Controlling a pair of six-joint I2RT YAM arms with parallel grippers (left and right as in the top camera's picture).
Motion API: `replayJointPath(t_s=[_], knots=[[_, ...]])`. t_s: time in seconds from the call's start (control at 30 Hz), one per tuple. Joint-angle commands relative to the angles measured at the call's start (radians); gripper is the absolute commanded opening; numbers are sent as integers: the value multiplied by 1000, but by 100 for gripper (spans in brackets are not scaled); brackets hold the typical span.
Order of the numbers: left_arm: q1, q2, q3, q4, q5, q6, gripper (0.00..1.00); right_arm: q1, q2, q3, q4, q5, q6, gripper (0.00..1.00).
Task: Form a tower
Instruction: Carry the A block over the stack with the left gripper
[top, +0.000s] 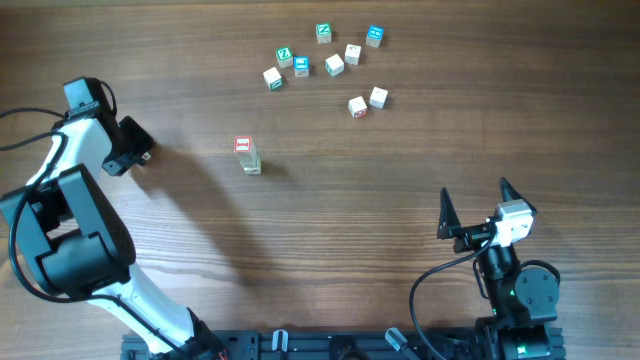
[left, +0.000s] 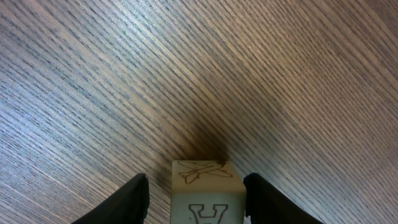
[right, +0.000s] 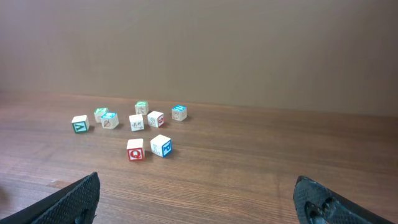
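My left end effector (left: 196, 182) sits half open around a cream plane-topped cube (left: 205, 208), with a gap on one side, so no grip. Right end effector (top: 475, 212) is wide open and empty. The tower (top: 247, 156) stands mid counter (top: 380, 160), well apart from both

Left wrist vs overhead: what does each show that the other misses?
Left wrist only: a cube with a plane drawing on top, straddled by the left gripper, a gap showing on one side. Overhead only: the tower with its red-printed top, the loose cubes beyond it, the open right gripper. Shared: the wooden table and the left gripper.
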Motion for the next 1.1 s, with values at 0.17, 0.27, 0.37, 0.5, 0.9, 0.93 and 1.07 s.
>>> replayJointPath(t_s=[0.17, 0.27, 0.37, 0.5, 0.9, 0.93, 1.07], knots=[[-2, -49, 8, -13, 16, -21, 37, -3, -5, -1, 5, -16, -13, 100], [-2, -49, 8, -15, 16, -21, 37, -3, -5, -1, 5, -16, -13, 100], [-2, -49, 8, -16, 16, -21, 36, -3, -5, -1, 6, -16, -14, 100], [0, -59, 8, -27, 15, -21, 12, -3, -5, -1, 5, -16, -14, 100], [0, -453, 154, -190, 159, -16, 4, -3, -5, -1, 6, -16, -13, 100], [-3, -466, 198, -238, 164, -16, 4, -3, -5, -1, 5, -16, -13, 100], [-61, -475, 463, -511, 166, 35, 11, -3, -5, -1, 6, -16, -13, 100]])
